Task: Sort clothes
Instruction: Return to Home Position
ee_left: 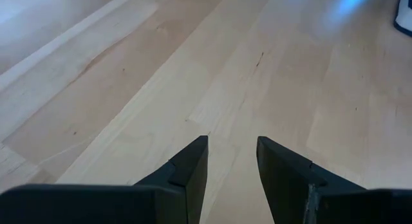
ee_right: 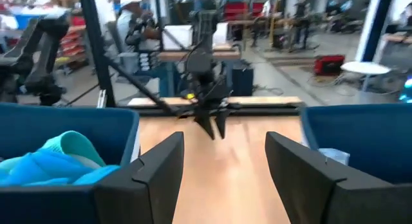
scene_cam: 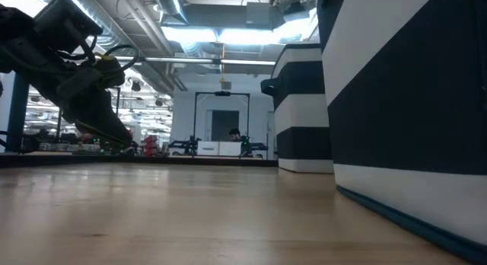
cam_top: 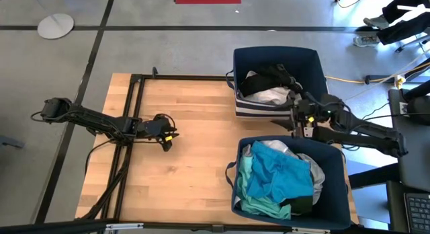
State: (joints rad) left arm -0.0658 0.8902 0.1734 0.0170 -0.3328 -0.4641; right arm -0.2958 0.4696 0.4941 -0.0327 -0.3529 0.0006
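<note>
Your left gripper hangs just above the bare tabletop, left of centre. Its fingers are spread, wood shows through the gap, and it holds nothing. Your right gripper is over on the right, in the gap between the far bin and the near bin. It sits around rim height, also spread and empty, pointing across the tabletop toward the left arm.

The clothes are in the two navy bins.
- **Far bin:** a black garment lies toward the far side, with a white garment against the near wall.
- **Near bin:** it is heaped full. A bright blue piece is on top in the middle and a teal piece runs along the left wall. Pale grey-white fabric is at the right, and a dark bit is at the near edge.

Both bins sit on the right half of the tabletop, the far one just beyond the near one. The far one shows white and navy stripes on its outside.
</note>
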